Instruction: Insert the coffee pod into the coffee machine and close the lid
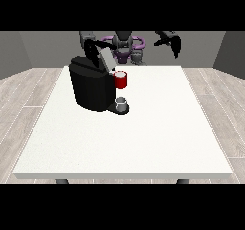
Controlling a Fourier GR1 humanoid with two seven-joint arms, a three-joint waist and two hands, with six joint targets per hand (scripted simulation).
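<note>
The black coffee machine (90, 87) stands on the left half of the white table (158, 128). Its grey lid (105, 57) is raised and leans back. Below the lid, a red pod holder (121, 81) sticks out of the machine's front with something pale in its top; I cannot tell whether that is the coffee pod. The hand at the view's left (97, 44) is at the lid's upper edge, its fingers stretched across it. The hand at the view's right (174, 43) hangs in the air past the table's far edge, fingers relaxed and holding nothing.
A small grey cup (122, 103) stands on the machine's drip base under the red holder. The robot's torso (123, 44) is behind the far edge. Grey walls and a wood floor surround the table.
</note>
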